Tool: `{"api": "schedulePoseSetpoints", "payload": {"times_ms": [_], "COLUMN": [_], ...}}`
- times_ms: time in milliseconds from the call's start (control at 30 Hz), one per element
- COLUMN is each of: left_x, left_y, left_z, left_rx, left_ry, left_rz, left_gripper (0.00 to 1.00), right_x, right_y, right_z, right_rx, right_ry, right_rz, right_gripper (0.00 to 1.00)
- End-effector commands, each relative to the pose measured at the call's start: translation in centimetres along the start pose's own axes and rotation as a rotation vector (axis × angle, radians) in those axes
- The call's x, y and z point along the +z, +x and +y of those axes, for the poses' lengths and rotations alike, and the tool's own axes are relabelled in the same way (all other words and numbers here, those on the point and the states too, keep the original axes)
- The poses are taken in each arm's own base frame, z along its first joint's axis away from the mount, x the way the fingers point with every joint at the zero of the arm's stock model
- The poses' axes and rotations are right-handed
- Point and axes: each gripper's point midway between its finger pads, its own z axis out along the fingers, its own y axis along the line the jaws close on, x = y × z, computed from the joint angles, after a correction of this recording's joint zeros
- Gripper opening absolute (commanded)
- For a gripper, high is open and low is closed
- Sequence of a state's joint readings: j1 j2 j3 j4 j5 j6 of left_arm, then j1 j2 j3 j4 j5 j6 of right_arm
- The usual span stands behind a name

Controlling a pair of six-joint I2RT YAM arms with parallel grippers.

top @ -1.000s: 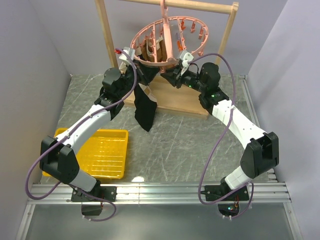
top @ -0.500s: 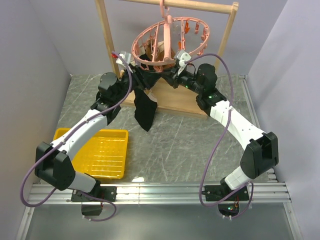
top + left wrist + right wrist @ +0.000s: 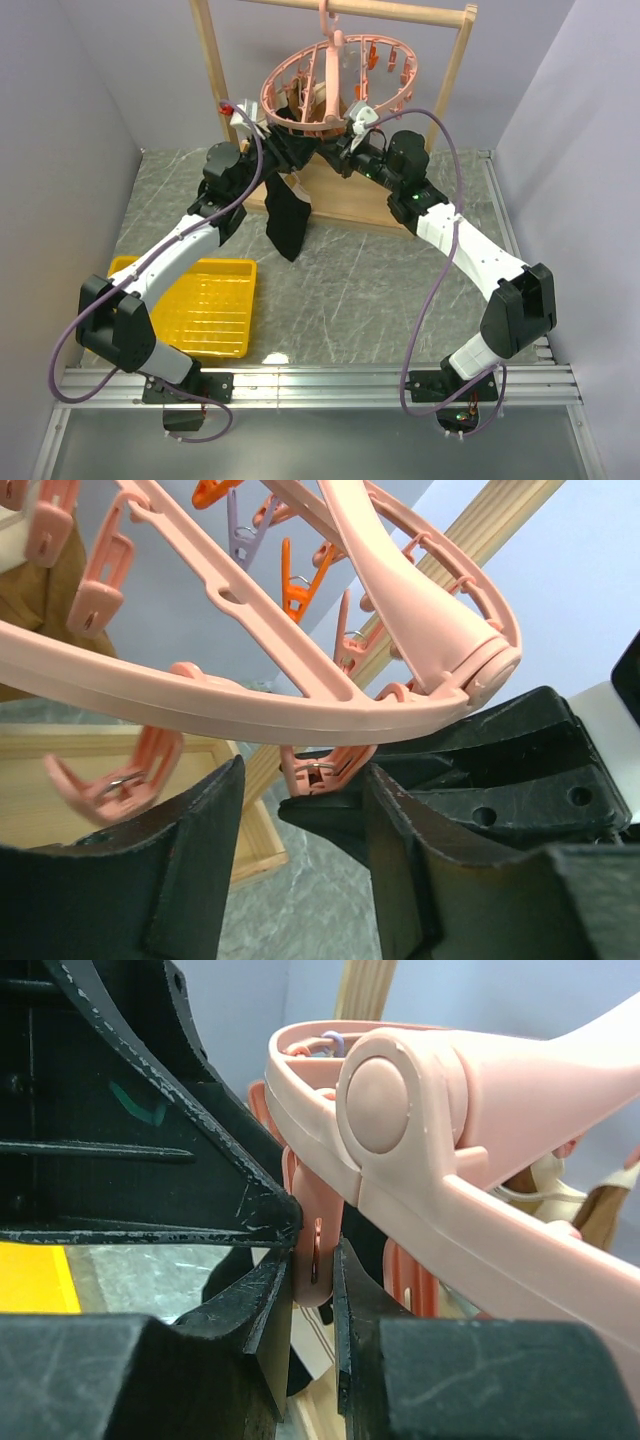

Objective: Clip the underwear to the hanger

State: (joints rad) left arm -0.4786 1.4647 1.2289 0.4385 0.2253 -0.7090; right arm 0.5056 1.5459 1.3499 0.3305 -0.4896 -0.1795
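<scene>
The salmon-pink hanger point(image 3: 335, 85) hangs by its hook from the wooden rack, ring tilted. Its ring point(image 3: 250, 705) crosses the left wrist view. The black underwear point(image 3: 288, 225) droops from under the ring's near-left edge. Its top is hidden behind the grippers, so I cannot tell what holds it. My left gripper point(image 3: 272, 140) is open just below the ring; in the left wrist view the left gripper point(image 3: 305, 772) has a small peg point(image 3: 322, 770) between its fingers, untouched. My right gripper point(image 3: 340, 150) is shut on a dangling peg point(image 3: 315, 1230); up close the right gripper point(image 3: 313, 1260) pinches it flat.
The light wooden rack point(image 3: 213, 80) stands at the back on a flat base point(image 3: 355, 200). Brown and tan cloth point(image 3: 305, 100) hangs inside the ring. A yellow tray point(image 3: 205, 300) lies at the front left. Grey walls close both sides.
My left gripper has opened and barely moved. The hanger ring has risen and levelled a little. The underwear still hangs in the same place.
</scene>
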Motion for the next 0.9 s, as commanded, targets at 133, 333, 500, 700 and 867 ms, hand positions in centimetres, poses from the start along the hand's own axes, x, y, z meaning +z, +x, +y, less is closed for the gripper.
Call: {"api": "schedulePoseSetpoints", "payload": {"times_ms": [133, 333, 500, 700, 867], "left_x": [1.1, 1.3, 1.5, 1.7, 1.8], "left_y": [-3.0, -3.6, -4.2, -4.8, -5.0], "left_z": [-1.8, -1.5, -1.7, -1.9, -1.8], "left_rx": [-0.022, -0.028, -0.02, -0.011, -0.003], "left_ry": [0.034, 0.013, 0.024, 0.032, 0.037], "left_rz": [-0.118, -0.138, -0.158, -0.179, -0.176], "left_gripper": [0.52, 0.49, 0.46, 0.39, 0.09], "right_x": [-0.1, 0.1, 0.1, 0.0, -0.2], "right_y": [-2.3, -1.8, -1.5, -1.3, -1.0], "right_z": [1.7, 1.9, 2.2, 2.4, 2.6], "right_rx": [-0.029, -0.033, -0.036, -0.035, -0.031], "right_ry": [-0.02, -0.007, -0.008, -0.012, -0.025], "right_rz": [-0.053, -0.043, -0.036, -0.031, -0.018], "right_gripper": [0.0, 0.0, 0.0, 0.0, 0.02]}}
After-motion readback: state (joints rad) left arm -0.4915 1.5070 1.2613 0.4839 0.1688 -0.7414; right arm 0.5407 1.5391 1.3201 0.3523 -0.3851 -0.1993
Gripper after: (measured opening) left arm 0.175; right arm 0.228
